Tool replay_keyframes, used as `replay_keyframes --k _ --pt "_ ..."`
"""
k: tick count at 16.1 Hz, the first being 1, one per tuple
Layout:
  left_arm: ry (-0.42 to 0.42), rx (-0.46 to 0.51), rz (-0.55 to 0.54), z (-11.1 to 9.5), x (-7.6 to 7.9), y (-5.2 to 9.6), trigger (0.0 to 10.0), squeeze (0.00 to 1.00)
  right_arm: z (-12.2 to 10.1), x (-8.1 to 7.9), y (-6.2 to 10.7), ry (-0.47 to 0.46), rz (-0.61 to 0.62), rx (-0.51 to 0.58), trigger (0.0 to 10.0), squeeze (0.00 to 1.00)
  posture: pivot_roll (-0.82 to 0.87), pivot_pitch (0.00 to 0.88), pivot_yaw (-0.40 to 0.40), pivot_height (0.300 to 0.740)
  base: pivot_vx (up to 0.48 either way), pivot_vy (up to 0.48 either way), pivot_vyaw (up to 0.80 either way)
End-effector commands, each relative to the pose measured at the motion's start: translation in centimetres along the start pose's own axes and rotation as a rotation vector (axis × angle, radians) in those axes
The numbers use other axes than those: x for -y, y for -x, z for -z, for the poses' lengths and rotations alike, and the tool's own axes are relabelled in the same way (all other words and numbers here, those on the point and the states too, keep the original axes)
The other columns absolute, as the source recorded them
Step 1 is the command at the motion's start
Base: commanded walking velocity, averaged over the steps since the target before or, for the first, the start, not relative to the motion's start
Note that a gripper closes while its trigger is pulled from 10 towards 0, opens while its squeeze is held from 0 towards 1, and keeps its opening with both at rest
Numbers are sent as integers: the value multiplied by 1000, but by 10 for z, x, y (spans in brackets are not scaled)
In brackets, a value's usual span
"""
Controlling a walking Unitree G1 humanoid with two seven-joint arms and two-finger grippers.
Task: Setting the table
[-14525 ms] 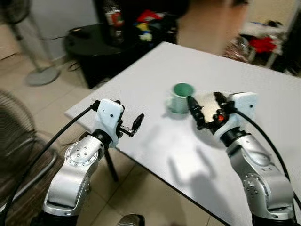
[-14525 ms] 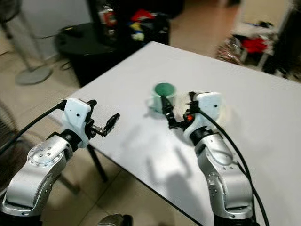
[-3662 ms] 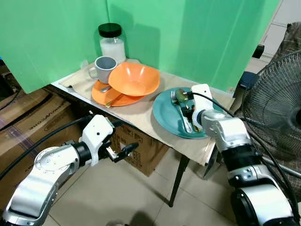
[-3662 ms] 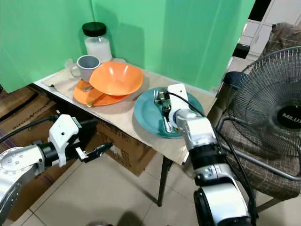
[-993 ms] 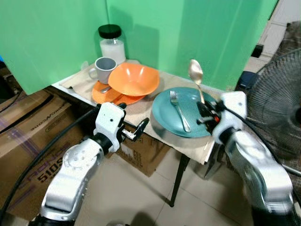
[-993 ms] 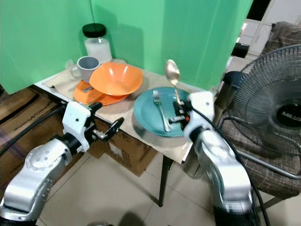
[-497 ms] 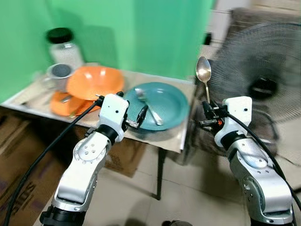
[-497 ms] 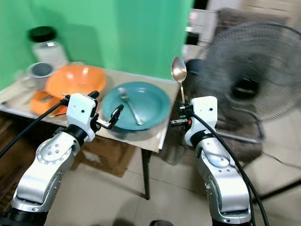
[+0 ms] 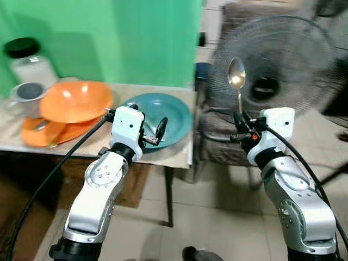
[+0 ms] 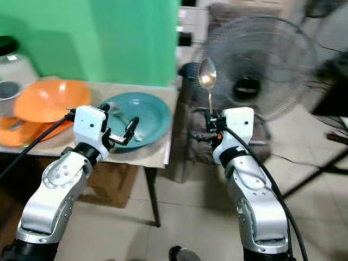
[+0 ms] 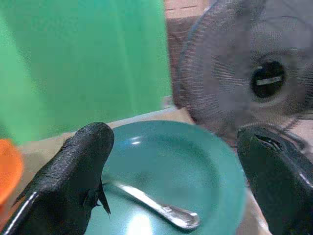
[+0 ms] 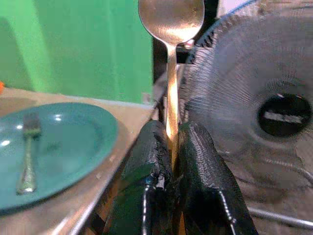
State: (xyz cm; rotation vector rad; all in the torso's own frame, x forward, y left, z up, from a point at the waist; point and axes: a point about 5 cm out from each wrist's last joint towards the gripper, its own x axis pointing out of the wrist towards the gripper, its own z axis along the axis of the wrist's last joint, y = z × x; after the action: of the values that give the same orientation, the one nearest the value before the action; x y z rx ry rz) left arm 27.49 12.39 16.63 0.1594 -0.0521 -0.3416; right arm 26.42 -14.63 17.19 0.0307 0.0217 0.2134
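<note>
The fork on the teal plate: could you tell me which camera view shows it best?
The right wrist view: the whole fork lies unobstructed on the teal plate. The left wrist view shows only its handle; in the eye views the left gripper mostly hides it.

No readable text, labels or numbers anywhere. The fan (image 10: 255,70) hub has a pale badge, too blurred to read. The jar (image 9: 27,60) shows no legible label.

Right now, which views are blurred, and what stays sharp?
Both eye views are motion-blurred, with the grey floor fan smeared; the right wrist view shows the shiny metal spoon fairly sharply; the left wrist view is soft, with glare on the round teal plate.
</note>
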Motion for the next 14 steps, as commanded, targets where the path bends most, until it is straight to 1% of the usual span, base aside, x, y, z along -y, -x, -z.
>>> replay_keyframes --k 1,3,5,6,10,12,13,14 --pt "-16 -8 20 0 2 1 10000 0 -2 -2 -1 1 -19 9 10000 0 52 0 -8 740 0 0 -775" --pt "3 -8 18 -1 0 -1 10000 0 -1 -5 0 -2 -22 8 10000 0 46 0 3 740 0 0 -772" --pt "6 -8 30 -2 1 -3 10000 0 -1 -4 0 1 -19 8 10000 0 44 0 5 740 0 0 -769" --pt "22 -7 23 -2 2 -3 10000 0 -1 -4 0 5 -23 8 10000 0 41 0 6 740 0 0 -769" --pt "31 -8 6 -2 2 -3 10000 0 0 -6 0 21 -42 2 10000 0 49 0 -3 740 0 0 -769" --pt "1 -4 -5 -3 1 -2 10000 0 1 -8 -1 15 -55 -1 10000 0 59 0 -11 740 0 0 -775" --pt "-30 -5 -52 -2 -6 -1 10000 0 -1 -6 -5 -36 -30 21 10000 0 64 0 -15 740 0 0 -688" --pt "-43 -7 -64 -2 -8 -1 10000 0 -2 -5 -6 -51 -20 28 10000 0 64 0 -15 740 0 0 -688"
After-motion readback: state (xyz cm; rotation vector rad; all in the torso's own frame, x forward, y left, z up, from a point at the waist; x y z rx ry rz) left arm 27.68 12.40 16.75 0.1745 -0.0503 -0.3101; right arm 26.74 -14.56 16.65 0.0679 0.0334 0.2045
